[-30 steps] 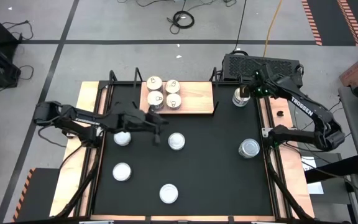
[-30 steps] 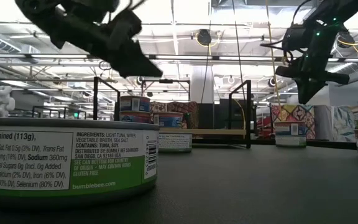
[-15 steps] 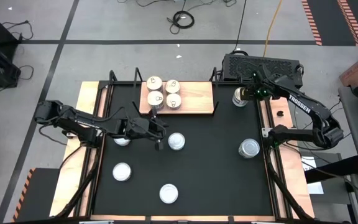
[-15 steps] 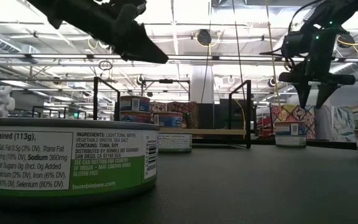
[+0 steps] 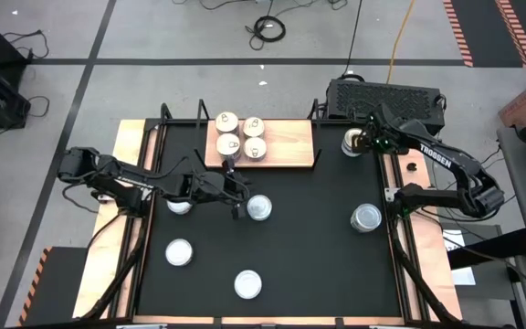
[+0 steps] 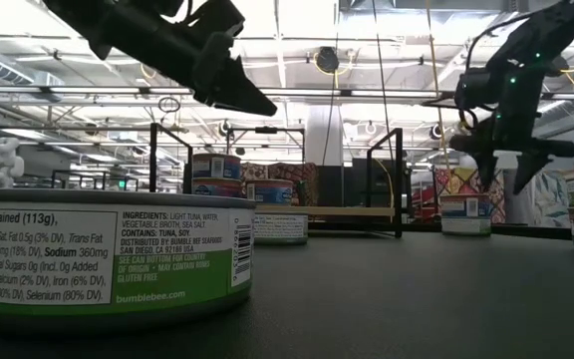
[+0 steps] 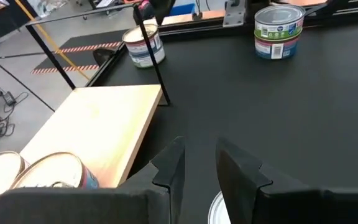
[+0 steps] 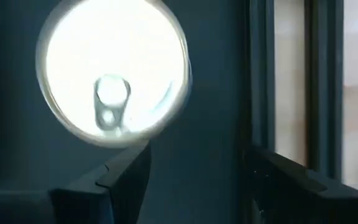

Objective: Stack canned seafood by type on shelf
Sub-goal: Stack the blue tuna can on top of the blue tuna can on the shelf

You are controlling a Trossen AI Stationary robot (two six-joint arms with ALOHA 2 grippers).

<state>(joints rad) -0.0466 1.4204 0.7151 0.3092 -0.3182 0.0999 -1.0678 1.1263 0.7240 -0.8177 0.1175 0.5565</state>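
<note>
Lab hall: taped floor [image 5: 80,82], cables [image 5: 268,27].

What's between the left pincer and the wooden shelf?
Only bare black tabletop. The high view shows the left pincer just short of the shelf, empty, beside a loose can.

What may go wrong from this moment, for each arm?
The open right gripper hovers above a can beside the table's edge frame; a finger might strike that frame while descending. The open left gripper is near a can below the shelf; it might push the can away.
</note>
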